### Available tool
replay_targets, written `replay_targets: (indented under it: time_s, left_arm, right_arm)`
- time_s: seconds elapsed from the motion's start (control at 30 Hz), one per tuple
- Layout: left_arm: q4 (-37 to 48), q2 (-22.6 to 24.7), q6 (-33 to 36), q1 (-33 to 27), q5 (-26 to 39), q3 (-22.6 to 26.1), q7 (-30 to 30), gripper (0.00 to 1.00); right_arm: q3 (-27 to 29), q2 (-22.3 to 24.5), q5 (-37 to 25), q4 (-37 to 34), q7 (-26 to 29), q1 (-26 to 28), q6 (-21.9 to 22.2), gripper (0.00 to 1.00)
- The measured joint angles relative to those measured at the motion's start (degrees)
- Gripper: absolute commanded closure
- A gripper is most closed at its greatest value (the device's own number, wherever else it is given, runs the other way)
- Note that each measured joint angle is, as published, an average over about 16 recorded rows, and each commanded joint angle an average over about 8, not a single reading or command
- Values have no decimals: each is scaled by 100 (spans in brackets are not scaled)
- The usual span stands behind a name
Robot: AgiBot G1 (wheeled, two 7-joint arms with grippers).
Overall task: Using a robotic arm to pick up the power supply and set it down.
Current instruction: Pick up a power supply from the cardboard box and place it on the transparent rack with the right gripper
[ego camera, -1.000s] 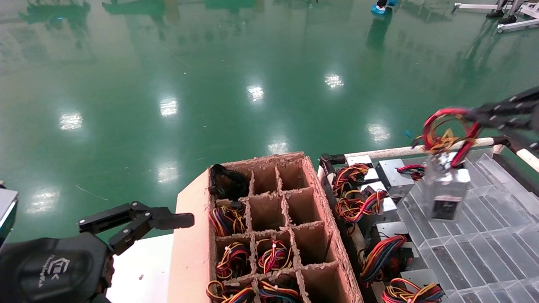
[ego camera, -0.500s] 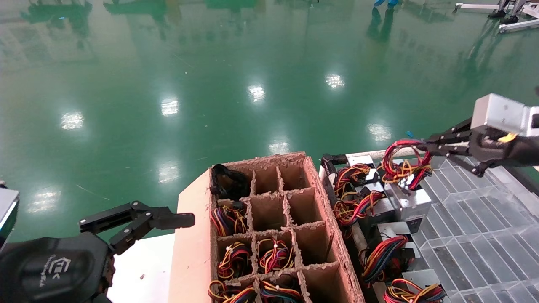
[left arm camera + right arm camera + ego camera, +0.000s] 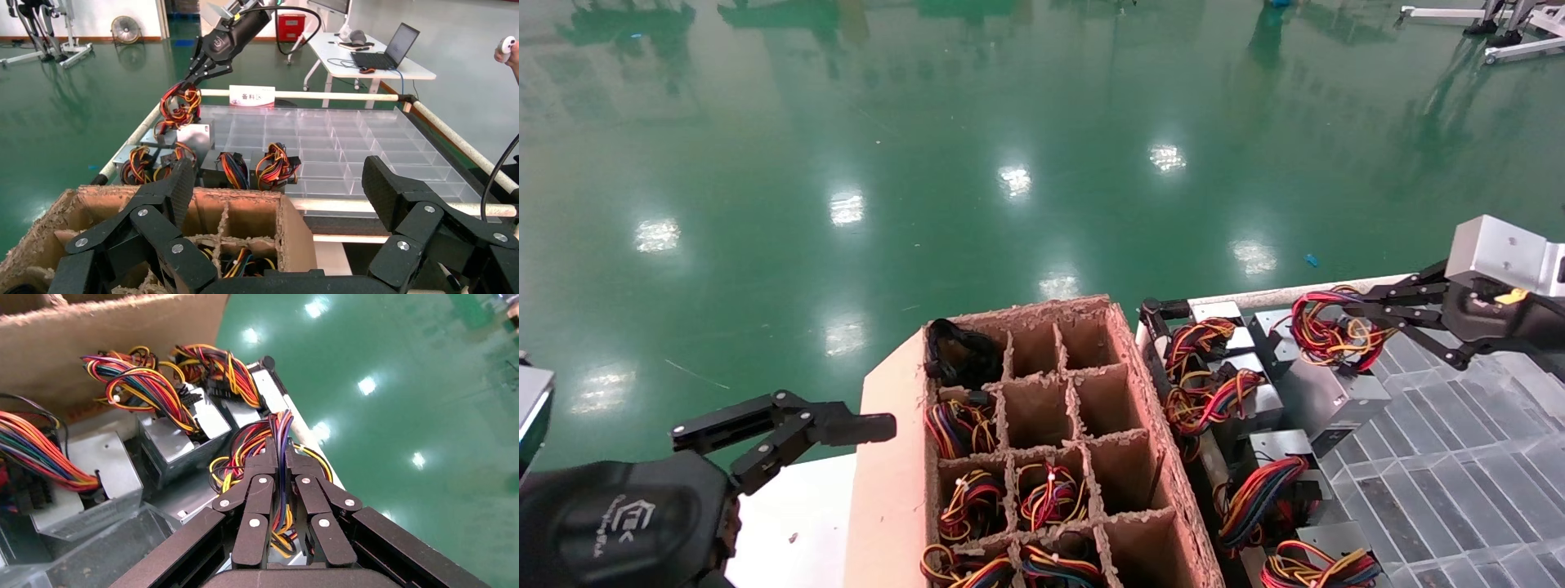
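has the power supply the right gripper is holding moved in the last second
Yes. The power supply, hanging by its wires from the right gripper, has dropped and now touches the clear tray, nearer the cardboard box.

Clear tray (image 3: 1459, 482) open rightward — supplies (image 3: 1222, 384), carton (image 3: 1148, 457) crowd left

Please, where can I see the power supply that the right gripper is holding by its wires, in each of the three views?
Head view: power supply at right, on the clear tray, under the right gripper.
Left wrist view: far off at upper left, below that gripper.
Right wrist view: part of its metal case shows, and its wire bundle, pinched between the fingers.
Shared landmark: cardboard divider box.
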Motion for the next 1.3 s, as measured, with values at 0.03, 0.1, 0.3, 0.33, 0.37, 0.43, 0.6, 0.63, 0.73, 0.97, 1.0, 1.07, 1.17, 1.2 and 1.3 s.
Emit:
replay_targets:
  time_s: [0.03, 0.1, 0.3, 0.33, 0.37, 0.43, 0.6, 0.63, 0.73, 0.97, 1.0, 1.07, 1.17, 1.2, 1.3]
  left_arm:
    - [0, 0, 0, 0, 0, 0, 0, 0]
    - [0, 0, 0, 0, 0, 1, 0, 0]
    - [0, -1, -1, 0, -1, 2, 1, 0]
    - [0, -1, -1, -1, -2, 2, 1, 0]
    - [0, -1, -1, -1, -2, 3, 1, 0]
    - [0, -1, -1, -1, -2, 3, 2, 0]
    - [0, -2, -2, -1, -3, 4, 2, 0]
    - [0, -2, -2, -1, -3, 4, 2, 0]
    - [0, -2, -2, -1, -3, 5, 3, 0]
    - [0, -3, -3, -2, -5, 7, 3, 0]
    - [0, -3, -3, -2, -5, 7, 3, 0]
    - [0, -3, -3, -2, -5, 7, 4, 0]
    - [0, -3, -3, -2, -6, 8, 4, 0]
    - [0, -3, -4, -2, -6, 8, 4, 0]
    - [0, -4, -4, -2, -6, 9, 5, 0]
  right_arm:
    - [3, 11, 0, -41, -29, 3, 13, 100]
    - [7, 36, -2, -123, -91, 12, 33, 100]
    - [9, 112, -28, -349, -261, 75, 83, 100]
    - [8, 125, -36, -383, -286, 91, 94, 100]
    - [5, 139, -45, -417, -310, 108, 107, 100]
    - [0, 160, -65, -483, -354, 143, 132, 100]
    - [-17, 165, -111, -643, -451, 223, 202, 100]
    - [-22, 158, -122, -673, -467, 241, 222, 100]
    - [-39, 124, -160, -757, -514, 301, 293, 100]
    - [-91, -36, -252, -948, -619, 418, 409, 100]
    - [-100, -63, -264, -974, -636, 429, 416, 100]
    - [-119, -120, -291, -1024, -670, 442, 425, 100]
    - [-149, -201, -332, -1098, -722, 448, 432, 100]
    - [-159, -228, -345, -1123, -738, 448, 430, 100]
    - [-188, -305, -381, -1199, -767, 441, 404, 100]
